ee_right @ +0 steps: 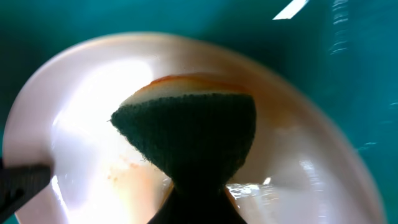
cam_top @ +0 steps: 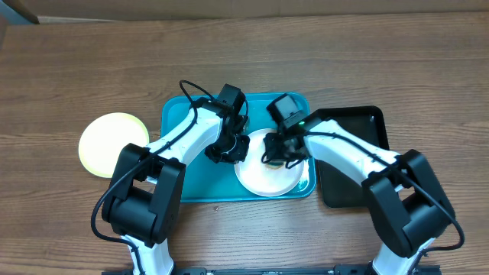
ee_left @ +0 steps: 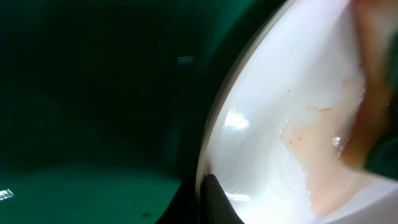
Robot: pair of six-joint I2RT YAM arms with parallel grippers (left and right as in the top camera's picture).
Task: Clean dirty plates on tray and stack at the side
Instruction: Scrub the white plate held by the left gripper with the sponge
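A white plate [cam_top: 267, 182] smeared with orange-red sauce lies at the right end of a teal tray [cam_top: 183, 183]. The left claw [cam_top: 233, 149] is clamped on its left rim. The right claw [cam_top: 276, 150] pinches a dark green sponge [ee_right: 186, 137] against it. A yellow-green plate [cam_top: 111, 143] lies on the table [cam_top: 76, 61], left of the tray.
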